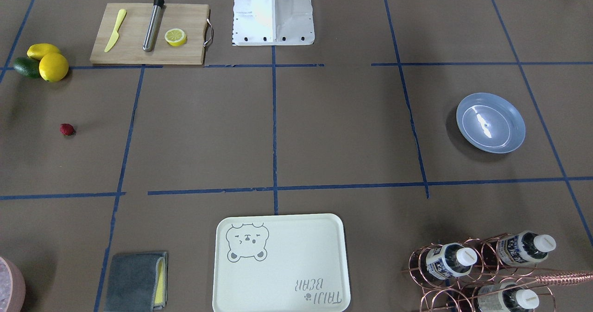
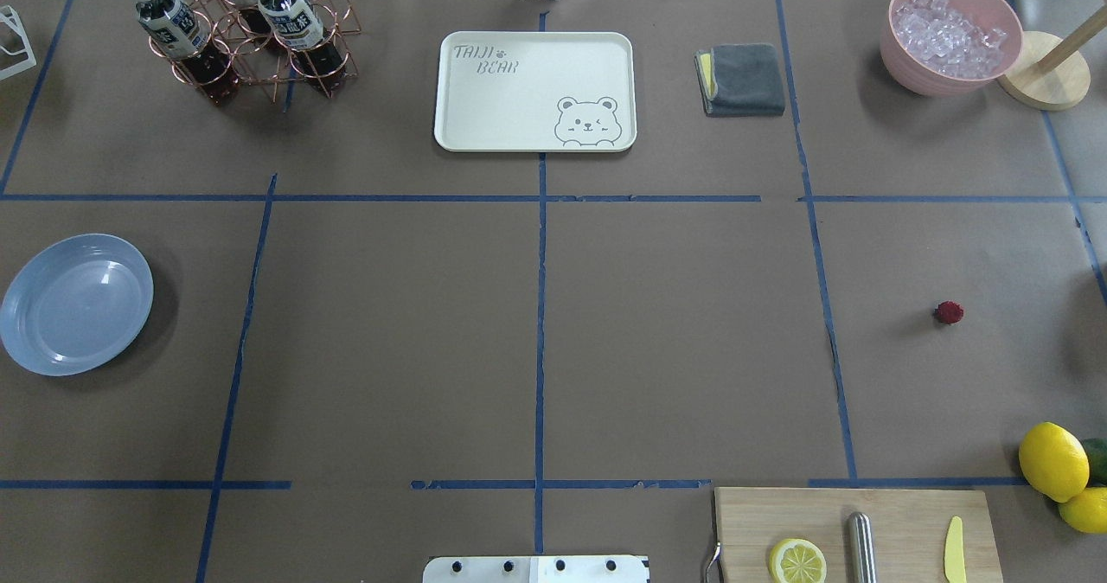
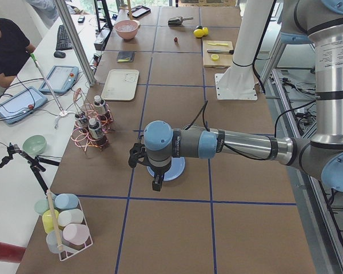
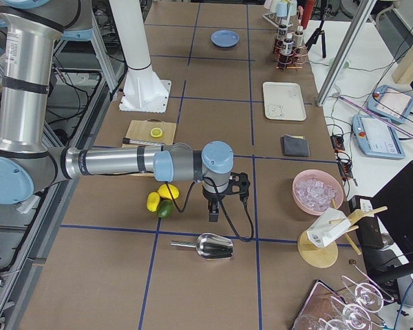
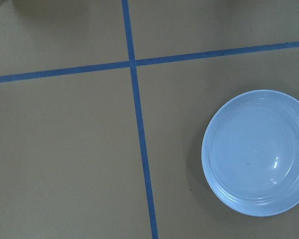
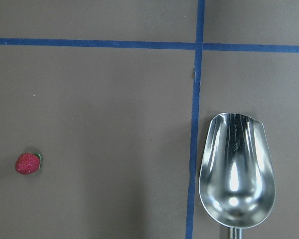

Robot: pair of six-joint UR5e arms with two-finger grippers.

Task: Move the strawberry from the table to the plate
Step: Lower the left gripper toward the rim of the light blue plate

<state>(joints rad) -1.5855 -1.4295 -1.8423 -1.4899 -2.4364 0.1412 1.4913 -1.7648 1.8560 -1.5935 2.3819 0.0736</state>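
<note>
We see bright, even light from above across the table (image 2: 675, 341), and the shadows are soft: in the front-facing view a dark crescent hugs the plate (image 1: 491, 123) on its left and lower side, and a faint smudge sits beside the strawberry (image 2: 949, 311). White glints lie on the plate's glossy floor, the white robot base (image 1: 272, 11) is blown out near its middle, and the metal scoop (image 6: 236, 174) mirrors bright streaks. We find the left wrist view warmer in tint than the greyer right one. All views are sharp, though the front-facing one dims toward its corners
</note>
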